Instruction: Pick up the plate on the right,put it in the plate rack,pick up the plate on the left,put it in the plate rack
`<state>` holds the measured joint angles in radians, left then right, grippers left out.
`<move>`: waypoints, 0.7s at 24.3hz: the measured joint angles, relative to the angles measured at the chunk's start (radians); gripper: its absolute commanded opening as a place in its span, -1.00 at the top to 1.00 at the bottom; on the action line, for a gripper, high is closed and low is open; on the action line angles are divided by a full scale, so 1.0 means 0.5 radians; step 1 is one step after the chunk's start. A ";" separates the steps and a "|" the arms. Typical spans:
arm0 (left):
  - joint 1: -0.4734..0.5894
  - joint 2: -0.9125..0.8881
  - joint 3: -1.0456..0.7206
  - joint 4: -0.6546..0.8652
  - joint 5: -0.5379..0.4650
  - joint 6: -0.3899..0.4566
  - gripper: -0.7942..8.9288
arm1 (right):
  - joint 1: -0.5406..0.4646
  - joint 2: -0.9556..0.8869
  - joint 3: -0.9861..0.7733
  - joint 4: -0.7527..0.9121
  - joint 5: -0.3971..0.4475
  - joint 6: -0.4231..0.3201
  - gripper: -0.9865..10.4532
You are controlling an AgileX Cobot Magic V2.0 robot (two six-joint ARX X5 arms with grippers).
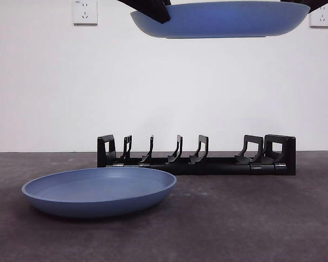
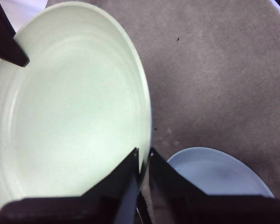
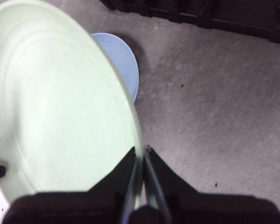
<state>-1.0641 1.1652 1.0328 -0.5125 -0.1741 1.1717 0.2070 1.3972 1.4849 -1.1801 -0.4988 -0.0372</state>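
Above the dark table, the raised plate hangs level, its opposite rims clamped by the left gripper and right gripper.

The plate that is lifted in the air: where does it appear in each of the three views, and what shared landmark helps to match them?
Front view: the lifted plate hangs at the top edge, above the plate rack.
Left wrist view: it fills the left side, washed out pale, rim between the left gripper jaws.
Right wrist view: again large and pale at left, rim in the right gripper.
Shared landmark: the blue plate on the table.
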 measured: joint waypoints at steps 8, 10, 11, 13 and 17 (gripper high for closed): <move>0.000 0.000 0.000 -0.005 0.001 -0.032 0.85 | 0.001 0.000 0.000 0.023 -0.008 0.000 0.81; 0.000 0.000 0.000 -0.005 0.001 -0.044 0.85 | 0.001 0.000 0.000 0.051 -0.018 0.000 0.70; 0.000 0.000 0.000 -0.005 0.002 -0.060 0.85 | 0.001 0.000 0.000 0.066 -0.027 0.001 0.55; 0.000 0.000 0.000 -0.021 0.009 -0.098 0.85 | 0.001 0.000 0.001 0.116 -0.053 0.008 0.28; 0.001 0.000 0.000 -0.066 -0.004 -0.165 0.85 | -0.005 0.000 0.004 0.155 -0.149 0.011 0.15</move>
<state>-1.0637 1.1652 1.0328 -0.5453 -0.1761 1.0893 0.2047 1.3972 1.4868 -1.1027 -0.5732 -0.0315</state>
